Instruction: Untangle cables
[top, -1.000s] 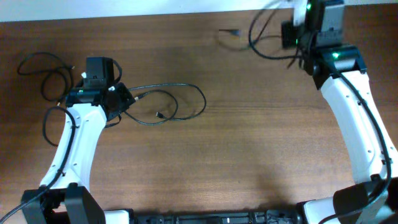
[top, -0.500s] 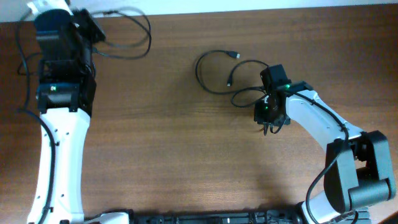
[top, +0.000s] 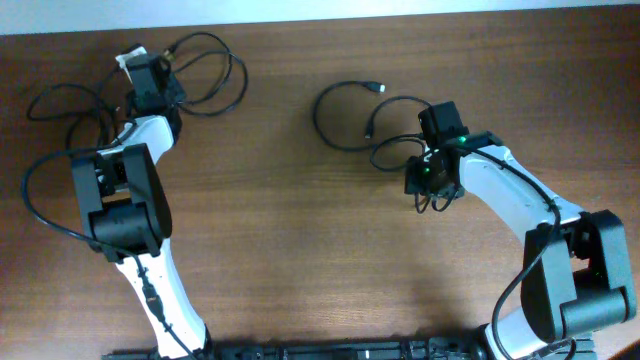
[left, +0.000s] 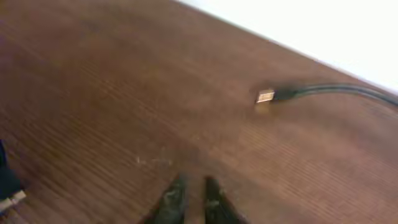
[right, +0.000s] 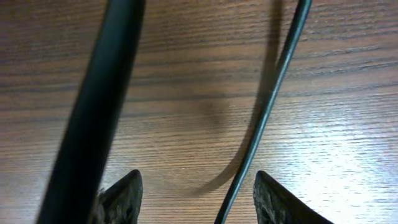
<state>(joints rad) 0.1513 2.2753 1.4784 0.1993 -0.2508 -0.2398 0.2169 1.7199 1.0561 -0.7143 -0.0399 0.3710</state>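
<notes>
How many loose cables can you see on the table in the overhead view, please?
3, as far as shows: the top-left cable looped beside the left gripper, the far-left cable further out, the centre cable beside the right gripper. Overlapping loops may hide more.

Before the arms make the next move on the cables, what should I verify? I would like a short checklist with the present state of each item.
1. Is the right gripper open? ok: its fingers stand wide apart.
2. Is a cable within its grasp? ok: a thin cable runs between the fingers, not yet pinched.
3. Is the left gripper free? ok: almost closed, nothing between the fingers.
4. Is the left gripper at a plug? not ok: the plug lies on the table ahead, apart from it.
5. Is the thin cable free of knots? cannot tell from overhead.
6. What is the thick dark band beside it? cannot tell.
</notes>
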